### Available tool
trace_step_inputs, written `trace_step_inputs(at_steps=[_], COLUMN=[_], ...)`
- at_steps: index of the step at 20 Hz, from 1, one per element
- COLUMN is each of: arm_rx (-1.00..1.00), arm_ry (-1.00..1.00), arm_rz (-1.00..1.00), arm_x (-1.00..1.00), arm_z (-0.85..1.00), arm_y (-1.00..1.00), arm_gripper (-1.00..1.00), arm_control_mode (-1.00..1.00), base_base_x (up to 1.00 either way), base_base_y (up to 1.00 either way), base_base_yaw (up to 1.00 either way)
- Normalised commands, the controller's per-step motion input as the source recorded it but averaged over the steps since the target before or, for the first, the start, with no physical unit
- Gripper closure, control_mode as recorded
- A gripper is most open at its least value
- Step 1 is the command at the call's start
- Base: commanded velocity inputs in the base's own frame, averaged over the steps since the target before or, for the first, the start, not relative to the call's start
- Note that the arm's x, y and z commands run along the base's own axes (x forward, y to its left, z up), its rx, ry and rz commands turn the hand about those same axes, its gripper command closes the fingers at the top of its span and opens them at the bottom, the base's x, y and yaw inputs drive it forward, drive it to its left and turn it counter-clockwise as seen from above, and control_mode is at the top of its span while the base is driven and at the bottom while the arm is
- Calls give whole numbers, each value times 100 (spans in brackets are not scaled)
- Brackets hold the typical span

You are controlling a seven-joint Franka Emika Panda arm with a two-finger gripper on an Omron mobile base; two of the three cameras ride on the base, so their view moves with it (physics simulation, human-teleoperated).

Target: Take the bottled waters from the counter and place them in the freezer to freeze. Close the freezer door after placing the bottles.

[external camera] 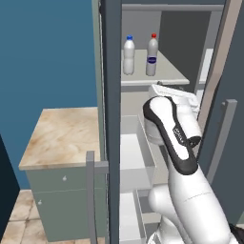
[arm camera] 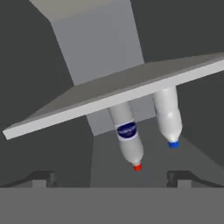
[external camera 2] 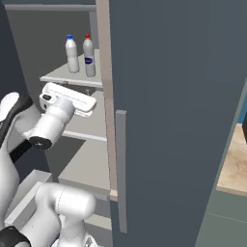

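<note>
Both bottles stand upright on a white shelf inside the freezer, side by side and just apart. The blue-cap bottle is on the left in the left base view; the red-cap bottle, which carries a dark oval label, is on its right. Same order in the right base view: blue-cap, then red-cap, both near the shelf's front edge.

The claw is released, w/ jaws spread wide and nothing between them. Its two dark fingertips show at the bottom of the hand view, well apart from both bottles. The hand view is rolled upside down (the shelf runs as a slanted slab across the frame and the bottles hang below it, caps pointing down): red-cap left, blue-cap right.

The white hand sits below the bottle shelf, approx. level w/ the next shelf down, wrist pointed into the compartment.

The freezer door is open; its dark grey panel, w/ a vertical grey bar handle, takes up the right part of the right base view.

The table, a beige marbled top over grey-green cabinets, lies left of the freezer.
</note>
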Motion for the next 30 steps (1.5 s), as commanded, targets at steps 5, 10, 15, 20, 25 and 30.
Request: trace_step_inputs(at_steps=[5,10,15,20,25,30], arm_rx=[-12,-18,-33,-27,-23,-29], arm_ry=[-17,-3,0,0,5,16], arm_rz=[6,1,-3,-19,-18,-7], arm_x=[-76,-29,-51,-33,-32,-53], arm_z=[12,0,15,61,87,86], arm_y=[64,2,0,0,0,0], arm_gripper=[-100,-100,-100,-100,-100,-100], arm_control_mode=[-100,-100,-100,-100,-100,-100], base_base_x=[0,0,0,0,0,0], base_base_y=[0,0,0,0,0,0], base_base_yaw=[0,0,0,0,0,0])
